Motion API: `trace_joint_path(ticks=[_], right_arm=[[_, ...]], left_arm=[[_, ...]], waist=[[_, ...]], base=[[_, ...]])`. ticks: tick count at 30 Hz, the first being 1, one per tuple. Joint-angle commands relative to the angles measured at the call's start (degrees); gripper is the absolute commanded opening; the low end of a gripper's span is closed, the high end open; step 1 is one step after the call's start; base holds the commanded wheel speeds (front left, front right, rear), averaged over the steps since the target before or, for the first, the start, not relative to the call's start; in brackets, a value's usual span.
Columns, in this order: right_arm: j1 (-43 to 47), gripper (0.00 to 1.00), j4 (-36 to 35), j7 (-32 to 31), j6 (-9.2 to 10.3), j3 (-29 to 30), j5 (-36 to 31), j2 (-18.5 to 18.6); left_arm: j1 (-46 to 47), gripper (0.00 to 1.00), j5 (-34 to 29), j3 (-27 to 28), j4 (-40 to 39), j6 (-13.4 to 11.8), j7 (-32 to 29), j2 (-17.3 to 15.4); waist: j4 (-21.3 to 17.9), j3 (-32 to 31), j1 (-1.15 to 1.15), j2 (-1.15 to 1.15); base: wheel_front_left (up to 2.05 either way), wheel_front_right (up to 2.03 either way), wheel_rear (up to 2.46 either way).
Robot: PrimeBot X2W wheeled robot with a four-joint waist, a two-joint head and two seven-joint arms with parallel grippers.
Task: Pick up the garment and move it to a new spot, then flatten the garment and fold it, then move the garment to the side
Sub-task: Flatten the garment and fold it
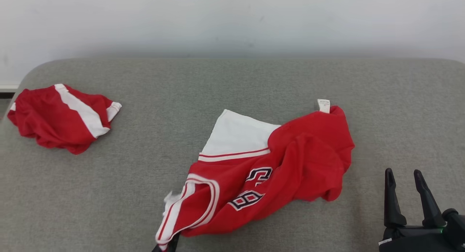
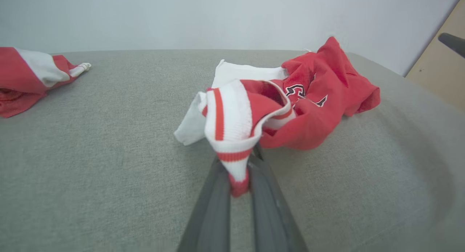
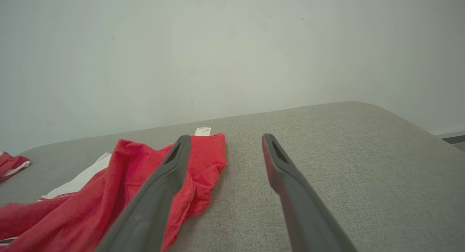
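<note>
Two garments lie on the grey surface (image 1: 232, 81); the task's red jersey (image 1: 290, 161) sprawls crumpled at centre. From between seven and eight o'clock the left fingers (image 2: 214, 208) are clamped on its striped trim (image 2: 232, 117), an edge hold suited to lifting and carrying it. At four o'clock the right fingers (image 1: 391, 197) stand spread and empty, likely in reserve. The spare bundle (image 1: 61, 117) sits at ten o'clock.

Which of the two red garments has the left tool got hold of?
The numbered jersey in the middle: the left tool is shut on its striped trim. The other garment, far left, lies apart.
</note>
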State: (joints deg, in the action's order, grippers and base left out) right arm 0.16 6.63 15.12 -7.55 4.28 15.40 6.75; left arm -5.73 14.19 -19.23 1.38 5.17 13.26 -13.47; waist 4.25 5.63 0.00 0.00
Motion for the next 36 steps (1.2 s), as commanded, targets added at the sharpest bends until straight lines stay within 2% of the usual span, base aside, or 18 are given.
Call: trace_joint_path(ticks=[1, 6, 10, 15, 20, 27, 34, 36], right_arm=[[0.3, 1.0, 0.2, 0.0, 0.13, 0.2, 0.6, 0.3], [0.7, 1.0, 0.9, 0.0, 0.13, 0.8, 0.5, 0.2], [0.9, 1.0, 1.2, 0.0, 0.13, 0.6, 0.4, 0.1], [0.0, 1.0, 2.3, 0.0, 0.13, 0.0, 0.8, 0.6], [-1.3, 1.0, 3.2, 0.0, 0.13, -0.4, 0.6, 0.6], [-4.0, 1.0, 4.3, 0.0, 0.13, -0.6, 0.5, 0.3], [-7.2, 1.0, 5.8, 0.0, 0.13, -0.1, 0.9, -0.7], [-7.8, 1.0, 6.2, 0.0, 0.13, 0.1, 0.8, -1.0]], left_arm=[[-1.7, 0.0, 0.4, 0.5, -1.7, -0.6, -0.6, -0.7], [-5.2, 0.0, 1.4, 1.1, -6.2, -1.4, -3.2, -2.0], [-4.5, 0.0, 1.5, 0.1, -7.4, -1.1, -4.1, -1.7], [1.0, 0.0, 0.9, -3.0, -6.8, 0.6, -4.0, -1.3], [10.3, 0.0, 1.2, -5.4, -4.8, 1.7, -3.8, -1.0], [24.8, 0.0, 3.4, -6.0, 3.6, 2.3, -3.2, -2.4], [36.3, 0.0, 5.1, -5.8, 17.7, 2.2, -1.1, -4.4], [38.9, 0.0, 6.2, -5.8, 22.1, 2.2, -0.2, -3.8]], waist=[[0.8, -0.1, 0.0, 0.0], [1.1, -0.6, 0.0, 0.0], [0.9, -0.9, 0.0, 0.0], [-0.1, -1.0, 0.0, 0.0], [-2.3, 0.2, 0.0, 0.0], [-6.8, 4.4, 0.0, 0.0], [-11.3, 8.7, 0.0, 0.0], [-11.8, 9.3, 0.0, 0.0]], base=[[0.0, 0.0, 0.0], [0.0, 0.0, 0.0], [0.0, 0.0, 0.0], [0.0, 0.0, 0.0], [0.0, 0.0, 0.0], [0.0, 0.0, 0.0], [0.0, 0.0, 0.0], [0.0, 0.0, 0.0]])
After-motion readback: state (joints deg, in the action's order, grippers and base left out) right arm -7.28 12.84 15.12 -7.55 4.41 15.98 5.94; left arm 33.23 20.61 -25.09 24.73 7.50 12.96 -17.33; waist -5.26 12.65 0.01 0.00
